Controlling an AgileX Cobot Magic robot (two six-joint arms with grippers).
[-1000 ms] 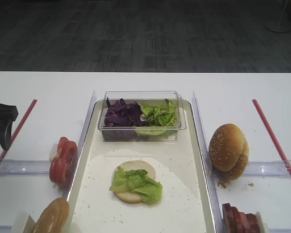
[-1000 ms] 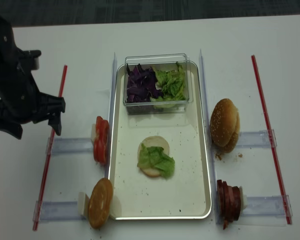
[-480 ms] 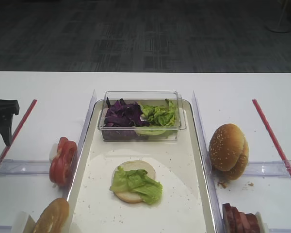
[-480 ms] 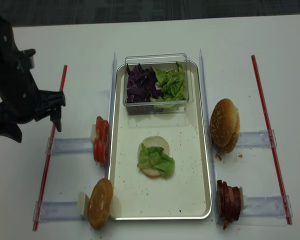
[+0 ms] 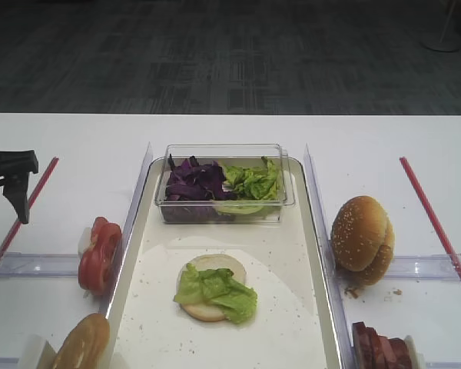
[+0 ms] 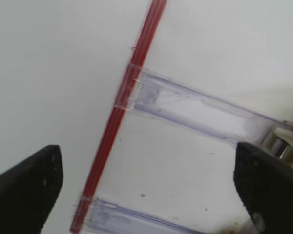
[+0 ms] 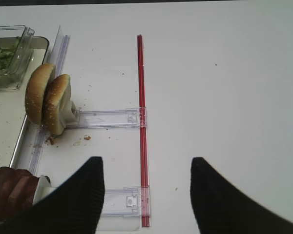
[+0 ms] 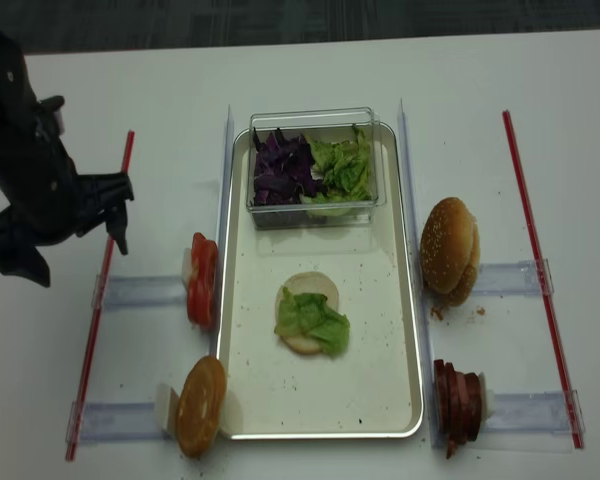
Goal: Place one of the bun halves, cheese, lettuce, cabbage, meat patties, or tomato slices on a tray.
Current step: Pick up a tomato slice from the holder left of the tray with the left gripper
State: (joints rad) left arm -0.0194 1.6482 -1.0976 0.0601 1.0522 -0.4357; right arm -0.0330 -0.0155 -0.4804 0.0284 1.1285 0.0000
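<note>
Left gripper (image 8: 75, 232) hovers over the white table (image 8: 310, 70) at 9 o'clock of the tray (image 8: 380, 390), just left of the left red strip (image 8: 100, 290); jaws stand wide apart with nothing between them. Tomato slices (image 8: 202, 280): one upright stack on edge at the tray's left rim, individual count cannot be told. Below it, at 7 o'clock of the tray, one glossy bun half (image 8: 200, 405) stands on edge. Tray centre: one bun half (image 8: 310, 290) lying flat, cut face up, with one piece of lettuce (image 8: 315, 322) on it. At 12 o'clock inside the tray sits one clear box (image 8: 315, 205), holding cabbage (image 8: 280, 165) on its left side and more lettuce on its right. Right of the tray, at 3 o'clock, two sesame bun halves (image 8: 450, 248) stand on edge, touching each other. At 5 o'clock, meat patties (image 8: 458, 402) stand on edge in one row; about four edges show. One right red strip (image 8: 540, 270) lies beyond. Right gripper (image 7: 144, 195) is seen only in its wrist view: fingers spread apart, empty, above the table near the right strip.
</note>
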